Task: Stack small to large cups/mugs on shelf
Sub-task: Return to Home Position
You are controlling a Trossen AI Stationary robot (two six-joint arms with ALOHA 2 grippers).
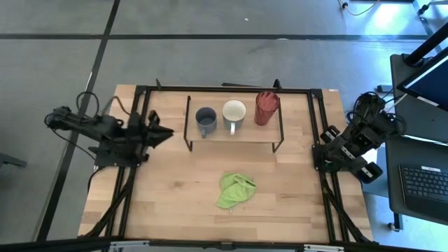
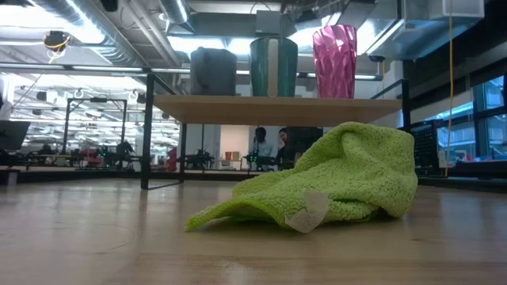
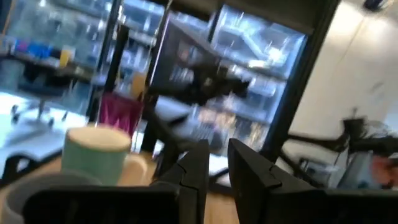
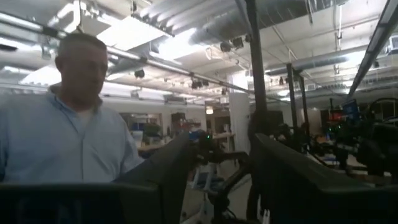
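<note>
High view: left end effector (image 1: 162,132) found near left edge of counter (image 1: 294,206), fingers slightly parted, nothing gripped. Shelf (image 1: 245,134) lay toward counter middle, long axis across counter. Grey-blue mug (image 1: 206,120) set nearest, apart from fingers; cream-white mug (image 1: 234,113) beside it, red tumbler (image 1: 267,107) farthest. Green cloth (image 1: 236,190) left on counter, well apart from both arms. Right end effector (image 4: 221,143) parked at opposite edge, fingers partly apart, empty. Withdrawal path judged unobstructed.
</note>
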